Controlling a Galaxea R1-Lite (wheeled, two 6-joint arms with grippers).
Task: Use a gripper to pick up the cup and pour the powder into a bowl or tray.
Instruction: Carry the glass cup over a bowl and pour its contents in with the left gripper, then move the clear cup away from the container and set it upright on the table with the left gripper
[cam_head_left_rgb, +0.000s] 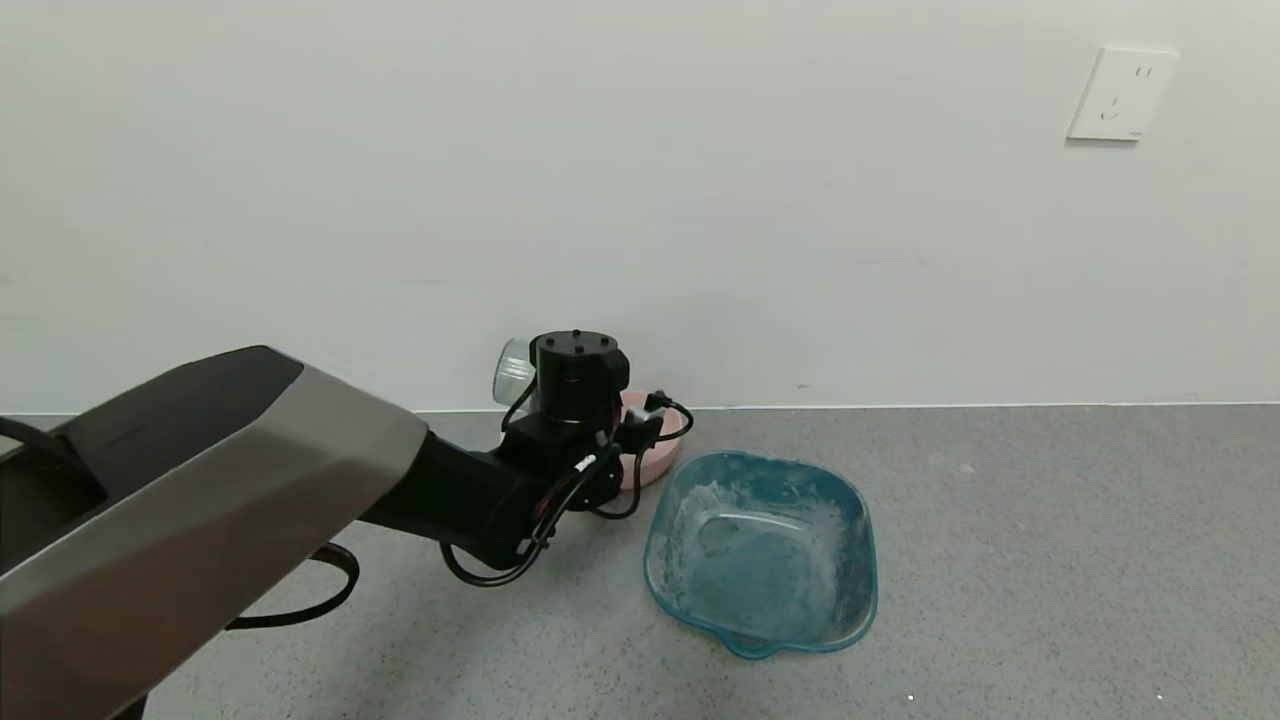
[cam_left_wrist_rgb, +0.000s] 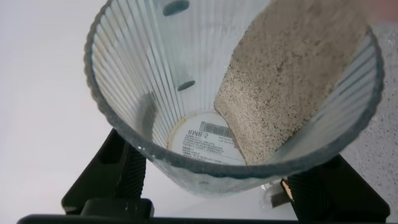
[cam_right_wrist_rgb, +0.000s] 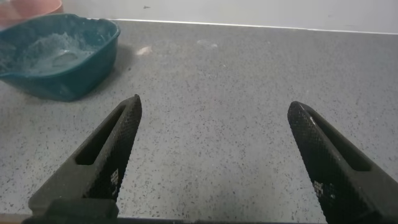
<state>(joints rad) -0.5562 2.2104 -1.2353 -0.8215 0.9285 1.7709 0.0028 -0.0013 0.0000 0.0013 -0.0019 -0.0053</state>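
Observation:
My left gripper is at the back of the table by the wall, shut on the cup. The cup is clear, ribbed and tipped well over, sticking out to the left of the wrist. In the left wrist view I look into the cup's mouth, with black fingers on both sides and a label on its base. I see a heap of speckled beige powder inside. The pink bowl sits just right of the gripper, half hidden by it. My right gripper is open and empty above bare table.
A teal translucent tray with a spout, dusted with white powder, stands right of the pink bowl; it also shows in the right wrist view. The white wall runs close behind the cup. Grey table extends to the right.

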